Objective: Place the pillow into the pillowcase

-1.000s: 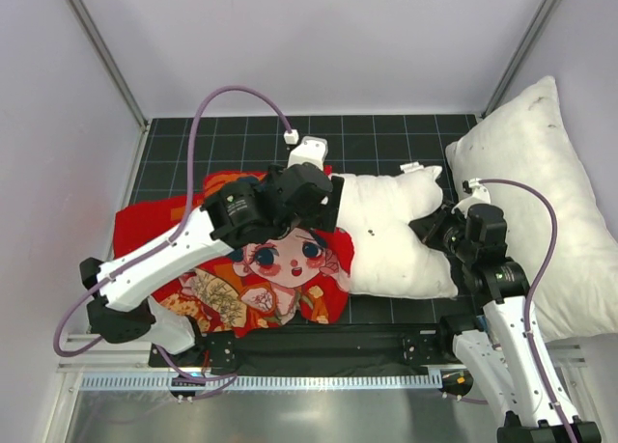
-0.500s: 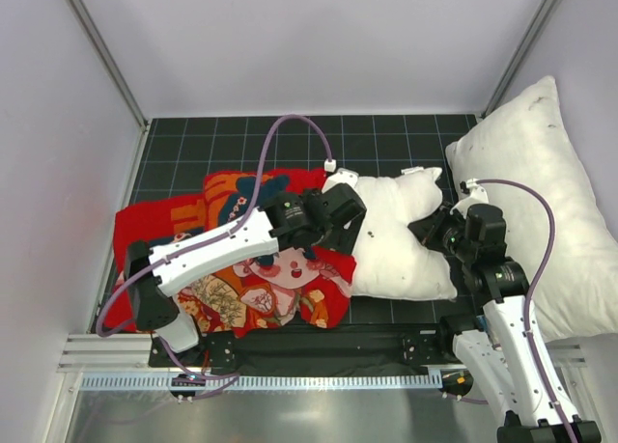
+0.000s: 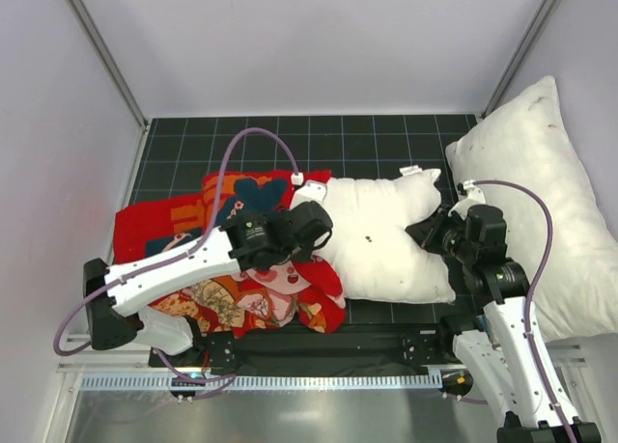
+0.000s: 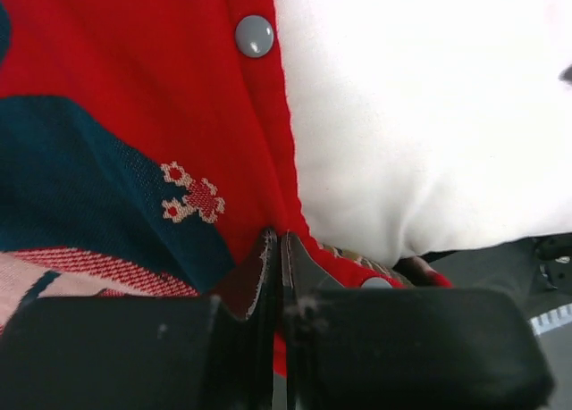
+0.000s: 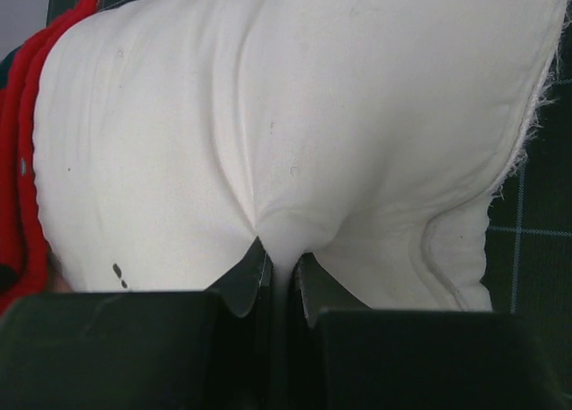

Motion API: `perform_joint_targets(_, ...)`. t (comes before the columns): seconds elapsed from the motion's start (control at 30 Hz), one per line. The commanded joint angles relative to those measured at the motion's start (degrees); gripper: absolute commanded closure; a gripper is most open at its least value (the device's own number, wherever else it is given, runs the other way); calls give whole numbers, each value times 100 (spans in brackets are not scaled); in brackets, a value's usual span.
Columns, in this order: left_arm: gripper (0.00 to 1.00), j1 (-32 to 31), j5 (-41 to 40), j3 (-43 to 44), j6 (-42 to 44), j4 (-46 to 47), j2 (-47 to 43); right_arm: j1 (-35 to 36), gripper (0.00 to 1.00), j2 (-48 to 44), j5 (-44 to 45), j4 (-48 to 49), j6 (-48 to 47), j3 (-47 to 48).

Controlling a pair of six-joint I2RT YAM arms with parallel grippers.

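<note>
Red pillowcase (image 3: 154, 221) lies flat on the left half of the desk (image 3: 386, 134), its snap-studded hem against the left end of the white pillow (image 3: 386, 240). Left claw (image 4: 275, 246) clamped on that hem. Right claw (image 5: 279, 267) pinches a fold at the pillow's right end.

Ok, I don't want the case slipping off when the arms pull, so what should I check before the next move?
1. Left gripper shut on the pillowcase hem: ok, the red edge is pinched between closed fingers.
2. Right gripper shut on the pillow: ok, white fabric is bunched at its tips.
3. Pillow's end inside the opening: cannot tell, the left gripper hides it from above.
4. Pillow fully in the case: not ok, most of it lies bare on the mat.
5. Larger pillow out of the way: ok, it is at the right edge, away from the case.
</note>
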Motion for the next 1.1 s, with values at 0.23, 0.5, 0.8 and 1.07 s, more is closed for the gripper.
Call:
perform_joint_targets(0.23,100,-40,329,2441,658,-269,5,37,96,59,-1947,715,382,2004)
perform_joint_targets(0.5,100,-32,953,3927,1115,785,260,37,96,401,-1789,1507,848,4139)
perform_joint_targets(0.8,100,12,1860,5703,1362,2315,349,37,96,1509,-1519,588,1077,6496)
perform_joint_targets(1.07,100,127,1456,6188,1854,2315,340,63,96,1211,-1339,502,1556,4540)
